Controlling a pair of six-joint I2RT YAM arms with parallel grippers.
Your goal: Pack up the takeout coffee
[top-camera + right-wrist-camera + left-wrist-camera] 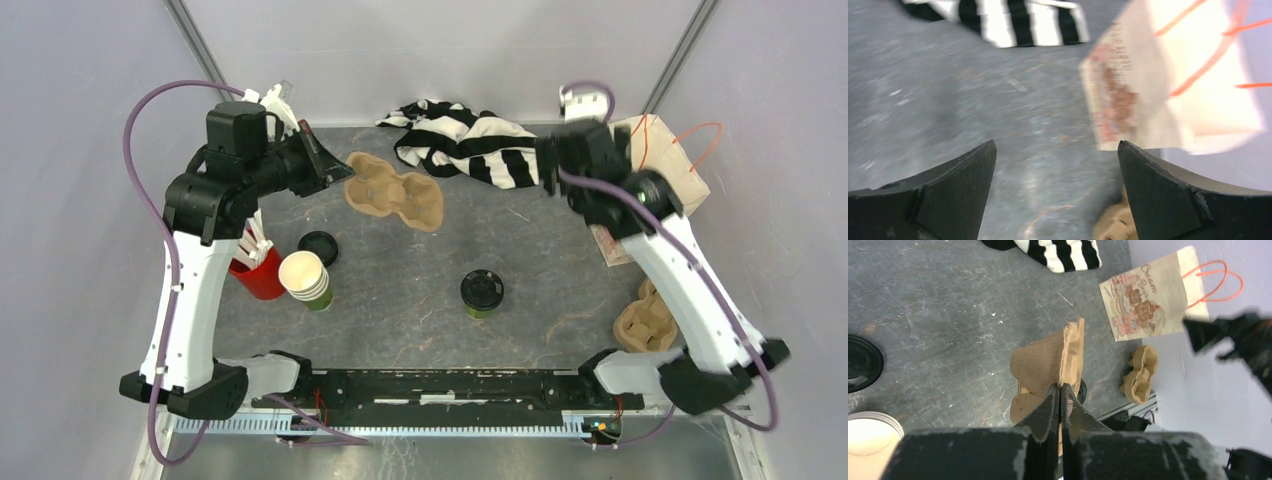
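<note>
Now the left gripper [1058,388] pinches the cup tray [1040,360] tight; the right gripper [1056,150] gapes wide, empty. Best lay the tray flat beside the takeout coffee [481,292].

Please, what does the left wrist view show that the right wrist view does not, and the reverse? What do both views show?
Only the left wrist view: the left gripper, shut on the edge of a cardboard carrier; a loose black lid; a stack of cups.
Only the right wrist view: nothing.
Both: the right gripper, the striped cloth, the paper bag with orange handles, and a second carrier, which the right wrist view shows only in part.
</note>
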